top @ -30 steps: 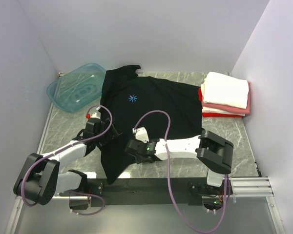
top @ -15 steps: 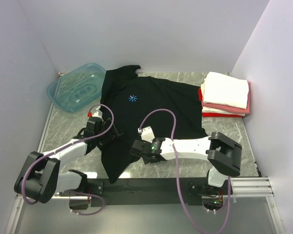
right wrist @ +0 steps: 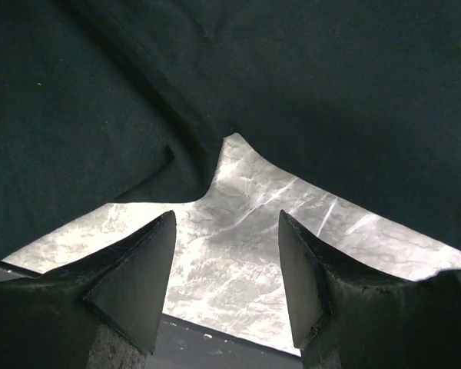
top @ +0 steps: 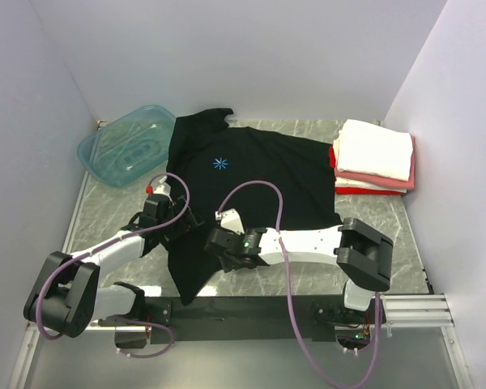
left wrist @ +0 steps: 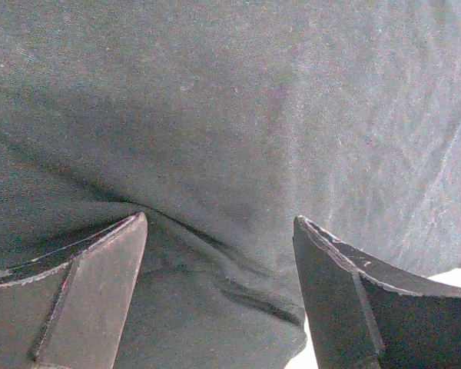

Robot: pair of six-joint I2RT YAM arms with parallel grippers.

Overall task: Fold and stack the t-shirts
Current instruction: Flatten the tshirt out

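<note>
Lead: status, from the tips outward

Tech: left end effector (left wrist: 219, 219) is released, jaws wide and nothing between them, hovering low over the black t-shirt (left wrist: 230, 108) at a raised crease near its left edge. right end effector (right wrist: 226, 217) is released too and empty. it's aimed at the near side edge, where a notch of bare table (right wrist: 246, 231) shows between its fingers

Lead: where's the shirt overall?

Tech: spread mostly flat across the table middle, blue starburst mark (top: 219, 164) up, collar toward the left. left shoulder is against the teal tub (top: 125, 146), can't tell if it laps the rim. folded stack (top: 377, 158) of white, pink and red sits far right, just beside the black hem

Lead: handling?

Tech: my read is light, limp, zero stiffness. it'll drape off whatever holds it and drag on the marble, and a mid-panel pinch would only bunch it. better to pinch right at the hem, one corner per arm, catching both layers, then carry the edge over low and level. main risks are grabbing just the top layer, or the far shoulder snagging on the tub
</note>
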